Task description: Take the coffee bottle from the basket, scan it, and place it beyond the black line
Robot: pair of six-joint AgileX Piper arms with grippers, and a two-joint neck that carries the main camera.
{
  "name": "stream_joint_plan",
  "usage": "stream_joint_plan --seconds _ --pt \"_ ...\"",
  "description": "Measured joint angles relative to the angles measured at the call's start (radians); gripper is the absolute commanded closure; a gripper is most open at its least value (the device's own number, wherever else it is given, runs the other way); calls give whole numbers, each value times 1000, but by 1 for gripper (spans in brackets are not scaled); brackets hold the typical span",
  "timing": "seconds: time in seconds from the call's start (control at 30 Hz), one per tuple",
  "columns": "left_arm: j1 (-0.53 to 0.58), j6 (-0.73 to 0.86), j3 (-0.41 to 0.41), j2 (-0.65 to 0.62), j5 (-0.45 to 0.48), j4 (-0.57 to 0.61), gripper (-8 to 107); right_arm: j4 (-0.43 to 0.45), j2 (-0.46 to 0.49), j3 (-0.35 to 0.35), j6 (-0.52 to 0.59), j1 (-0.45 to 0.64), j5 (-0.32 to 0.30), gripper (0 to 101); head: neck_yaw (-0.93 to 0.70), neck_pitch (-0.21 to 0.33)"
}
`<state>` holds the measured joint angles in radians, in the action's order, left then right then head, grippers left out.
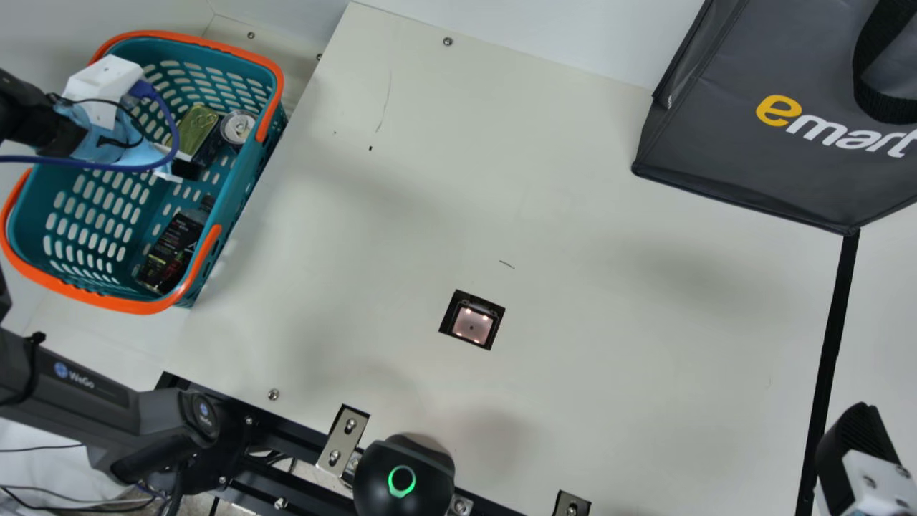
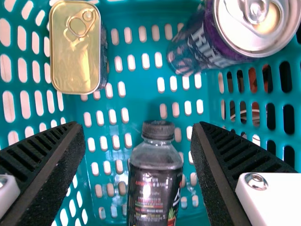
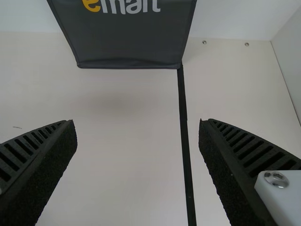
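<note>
Cream worktop (image 1: 573,186), marked by a black line (image 1: 831,344) near its right side in the main view. A dark grey bag (image 1: 738,165) stands at the line's far end; its face carries large lettering, the first letter yellow and the others white. A scanner (image 1: 471,325) sits in a square cutout, its window lit by small lamps. A black dome (image 1: 401,476) at the near edge shows a green ring.

The coffee bottle (image 1: 172,251) lies in the teal basket (image 1: 154,306), toward the near end, beside the wall on the worktop side. Its black label bears small white and red print and a coloured picture; the cap is black. A gold-topped tin (image 1: 198,129) and a can (image 1: 238,127) with pale lettering on a dark purple side occupy the basket's far part.

The left arm (image 1: 79,383) carries white print and a round blue emblem. Its end effector (image 1: 180,170) points down into the basket, fingers spread, with the bottle's cap and shoulder seen between them in the left wrist view. The right end effector (image 1: 863,451) is at the near right corner of the main view, above the worktop, fingers spread; the right wrist view shows the line running between them.
</note>
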<state>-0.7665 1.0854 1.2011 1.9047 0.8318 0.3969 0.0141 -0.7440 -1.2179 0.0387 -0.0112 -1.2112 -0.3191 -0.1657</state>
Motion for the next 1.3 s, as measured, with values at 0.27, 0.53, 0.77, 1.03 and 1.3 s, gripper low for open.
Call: stream_joint_plan --seconds 0.27,0.53,0.77,1.03,1.3 --pt "20 -44 21 37 8 -34 9 0 0 0 0 0 0 10 0 0" --pt "22 -32 -8 72 -26 -43 9 0 0 0 0 0 0 10 0 0" --pt "26 -7 -40 104 -72 -33 9 0 0 0 0 0 0 10 2 0" --pt "28 26 -78 151 -138 -13 9 0 0 0 0 0 0 10 0 0" --pt "28 53 -94 192 -195 -2 9 0 0 0 0 0 0 10 0 0"
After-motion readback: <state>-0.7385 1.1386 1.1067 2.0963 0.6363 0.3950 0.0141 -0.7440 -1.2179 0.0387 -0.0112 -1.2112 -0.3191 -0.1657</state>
